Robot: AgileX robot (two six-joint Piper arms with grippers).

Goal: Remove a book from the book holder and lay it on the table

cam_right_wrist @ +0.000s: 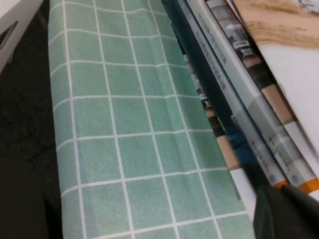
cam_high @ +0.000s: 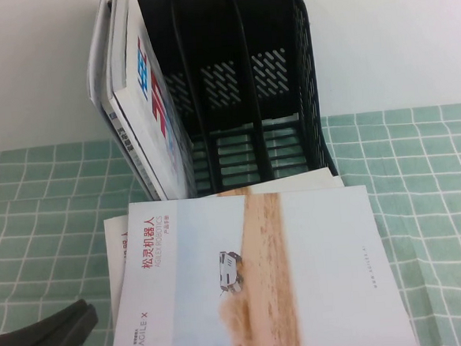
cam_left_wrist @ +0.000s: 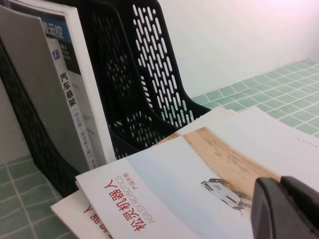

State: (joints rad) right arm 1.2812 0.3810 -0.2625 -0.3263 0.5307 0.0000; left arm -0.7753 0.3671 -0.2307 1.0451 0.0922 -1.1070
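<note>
Two grippers are well above the near side of the table (cam_high: 431,206). The left gripper (cam_high: 81,316) shows as a dark wedge at the near left corner of the high view, angled toward the pile of books, and it is closed. The right gripper (cam_right_wrist: 286,211) is outside the high view; its own camera catches only a dark tip against the edge of the pile, closed tight, and whether it pinches anything cannot be told. There is one book holder (cam_high: 224,78), standing upright at the far side with three slots. The middle and right slots hold nothing, and the left slot holds a white magazine (cam_high: 150,91) with others packed behind it. The book (cam_high: 301,279) lies flat, cover up, on top of the pile just in front of the holder. The left wrist view and the high view both show a second copy (cam_left_wrist: 84,219) with the same red title under it, and the right wrist view alone shows several stacked spines beneath the book.
</note>
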